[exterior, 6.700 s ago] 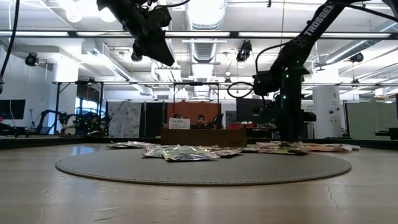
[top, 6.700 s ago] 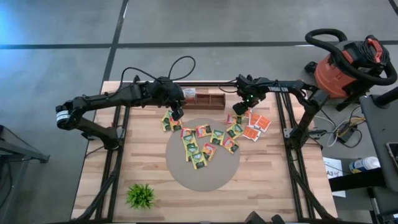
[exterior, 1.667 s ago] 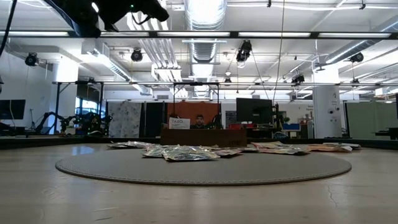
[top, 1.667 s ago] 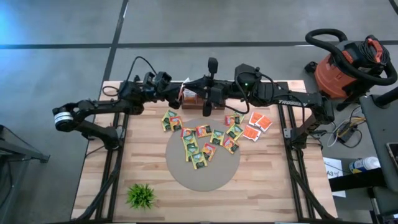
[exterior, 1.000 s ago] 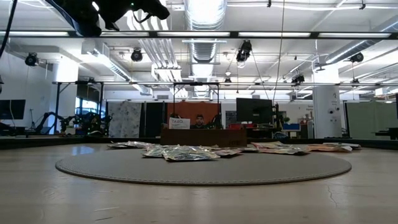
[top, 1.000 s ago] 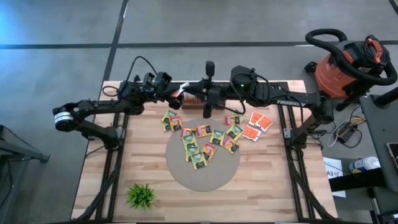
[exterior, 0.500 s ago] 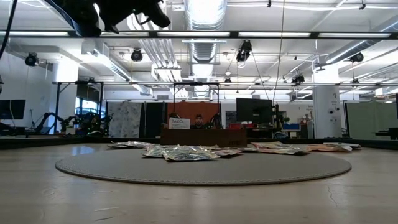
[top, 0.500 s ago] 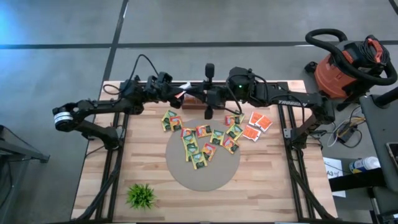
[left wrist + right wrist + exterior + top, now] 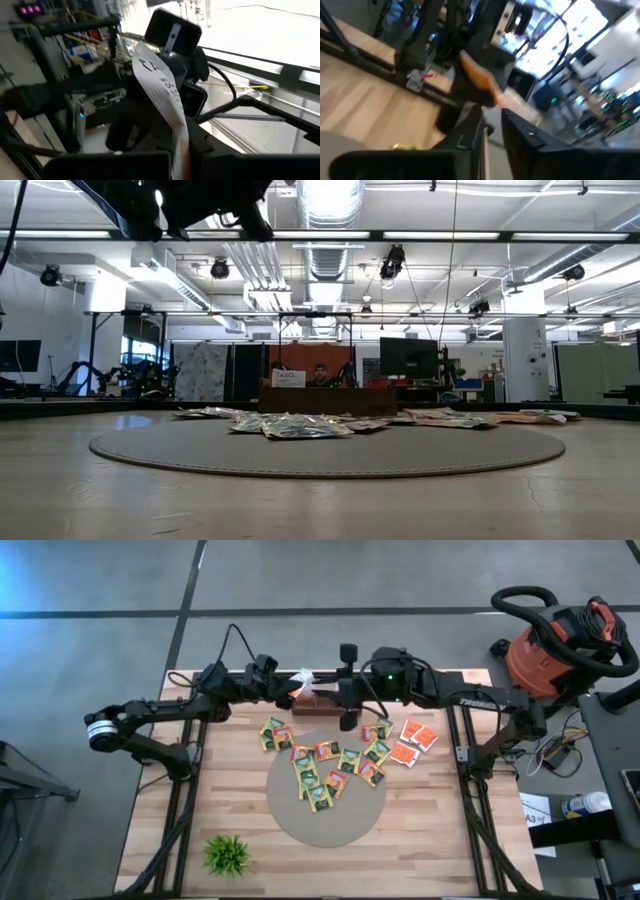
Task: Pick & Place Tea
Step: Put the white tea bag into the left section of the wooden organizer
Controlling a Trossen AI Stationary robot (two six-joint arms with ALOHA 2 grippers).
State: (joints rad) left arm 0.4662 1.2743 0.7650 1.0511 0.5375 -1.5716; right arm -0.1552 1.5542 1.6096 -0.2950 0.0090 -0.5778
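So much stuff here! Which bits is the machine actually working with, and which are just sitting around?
In the job:
- tea sachets spread on the round mat
- one sachet pinched in the left tool
- wooden box

Lying about:
- small green plant
- red shop vacuum

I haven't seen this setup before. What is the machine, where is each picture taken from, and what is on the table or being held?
Two dark robot arms work at a wooden table. One picture looks straight down on it, one looks level across the tabletop, and one comes from a camera on each arm's wrist. Flat tea sachets lie scattered on and beside a round grey mat. A small green plant stands near one corner. The two claws face each other in the air above the table's back edge. The left claw is shut on one sachet. The right claw stands open and empty.
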